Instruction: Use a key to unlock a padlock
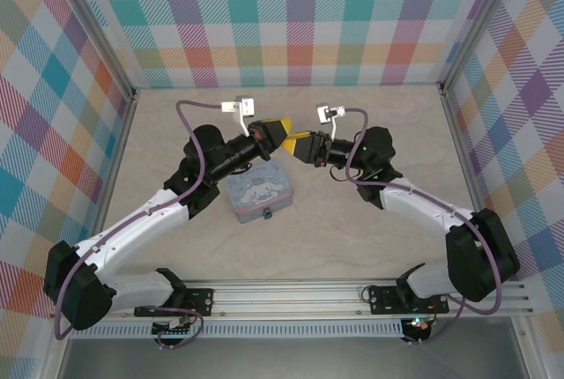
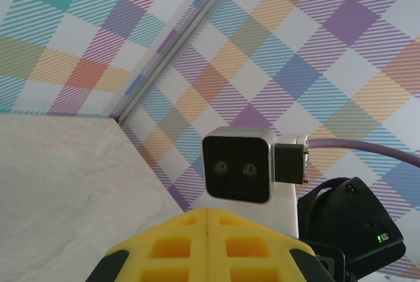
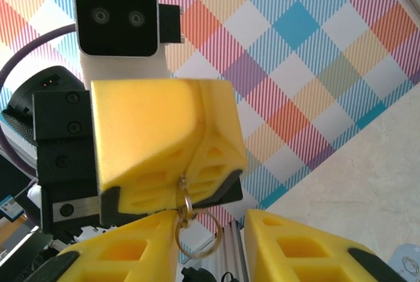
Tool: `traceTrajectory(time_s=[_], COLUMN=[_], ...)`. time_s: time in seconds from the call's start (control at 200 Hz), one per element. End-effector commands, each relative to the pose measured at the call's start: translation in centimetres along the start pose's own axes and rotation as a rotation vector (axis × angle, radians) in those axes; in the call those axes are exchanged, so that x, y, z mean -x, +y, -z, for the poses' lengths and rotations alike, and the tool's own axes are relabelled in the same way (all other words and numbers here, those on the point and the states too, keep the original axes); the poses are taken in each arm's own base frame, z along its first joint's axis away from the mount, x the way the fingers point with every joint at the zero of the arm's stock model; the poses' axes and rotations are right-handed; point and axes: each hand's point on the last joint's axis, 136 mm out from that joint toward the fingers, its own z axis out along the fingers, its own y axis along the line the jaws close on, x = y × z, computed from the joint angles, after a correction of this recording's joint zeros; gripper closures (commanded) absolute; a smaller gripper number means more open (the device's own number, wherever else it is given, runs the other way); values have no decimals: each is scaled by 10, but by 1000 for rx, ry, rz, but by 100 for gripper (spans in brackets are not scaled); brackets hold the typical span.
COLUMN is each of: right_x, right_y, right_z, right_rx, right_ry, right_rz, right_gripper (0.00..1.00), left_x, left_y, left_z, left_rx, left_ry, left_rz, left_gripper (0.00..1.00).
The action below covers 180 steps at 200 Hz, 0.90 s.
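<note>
Centre frame, 2 claws tip to tip | my left claw [image 3: 191, 172] pinched shut on key ring [image 3: 197, 231] | my right claw [image 3: 213, 224] part open around it | padlock [image 1: 267, 214] at tin's [image 1: 251, 187] near edge, just below | bare table [image 1: 379, 242] all round.

Robotics lab cell, plaid backdrop walls [image 1: 300, 18], aluminium mounting rail [image 1: 291, 295], pale tabletop [image 1: 352, 238]

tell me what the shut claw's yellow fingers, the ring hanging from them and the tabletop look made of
Left claw fingers: likely plastic, matte yellow, with moulded hollow cells. Key ring: metal, thin shiny wire. Table: pale, marbled, stone-look, possibly laminate.
</note>
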Motion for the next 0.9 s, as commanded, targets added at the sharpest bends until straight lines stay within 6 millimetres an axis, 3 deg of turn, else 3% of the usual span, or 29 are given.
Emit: traceTrajectory(time_s=[0.0, 0.47, 0.895], right_x=[14, 10, 1], right_y=[15, 14, 10], right_z=[-6, -3, 4], right_rx=[46, 33, -27], right_ry=[-31, -27, -11], right_rz=[45, 36, 45], right_gripper=[70, 92, 100], left_x=[5, 7, 13], left_y=[-14, -7, -1], left_z=[0, 4, 11], left_rx=[-50, -20, 24], left_ry=[-23, -52, -92], left_rz=[-7, 5, 11], left_gripper=[100, 100, 99])
